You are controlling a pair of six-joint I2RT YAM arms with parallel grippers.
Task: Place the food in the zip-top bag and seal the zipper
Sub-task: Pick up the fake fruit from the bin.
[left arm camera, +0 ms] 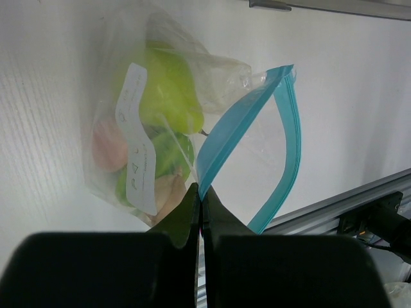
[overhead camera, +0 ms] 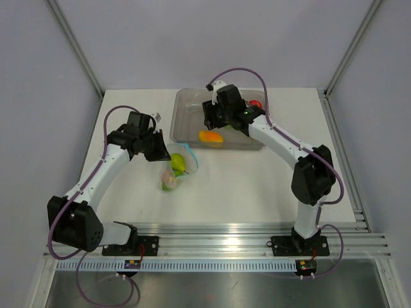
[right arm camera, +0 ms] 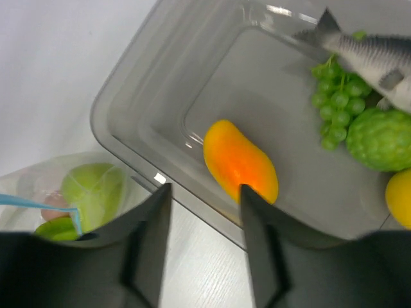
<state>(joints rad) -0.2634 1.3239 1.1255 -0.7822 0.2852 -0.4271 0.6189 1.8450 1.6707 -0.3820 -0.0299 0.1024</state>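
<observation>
**Containers.** The zip-top bag [overhead camera: 176, 168] is held partly upright on the desk [overhead camera: 257, 186], left of centre, about midway between the far and near edges. It holds a green pear [left arm camera: 170, 90], a pinkish egg [left arm camera: 108, 144] and a second green piece [left arm camera: 168, 157]. A white label [left arm camera: 138, 147] is on its face. The mouth is open: the two lips of the zipper [left arm camera: 234, 138] are spread apart.

The clear grey tray [overhead camera: 180, 115] sits against the far edge, near the middle. It holds a mango [right arm camera: 241, 163] in its near-left part, with grapes [right arm camera: 331, 112], a fish [right arm camera: 376, 58], a bumpy green fruit [right arm camera: 382, 138] and a yellow piece [right arm camera: 401, 199] to its right.

**Grippers.** The left gripper [left arm camera: 200, 199] is clenched on one lip of the zipper. The right gripper [right arm camera: 205, 191] is released and hovers over the tray. Its fingers [right arm camera: 157, 237] are spread over the near end of the mango, without gripping it.

**Edges and room.** The bag sits near the tray's near-left corner. Bare desk extends from the bag to the near edge and to the right edge.

**Surface and room.** The desk is white. An aluminium rail [overhead camera: 244, 231] runs along its near edge. Plain grey walls [overhead camera: 212, 38] enclose the far, left and right sides.
</observation>
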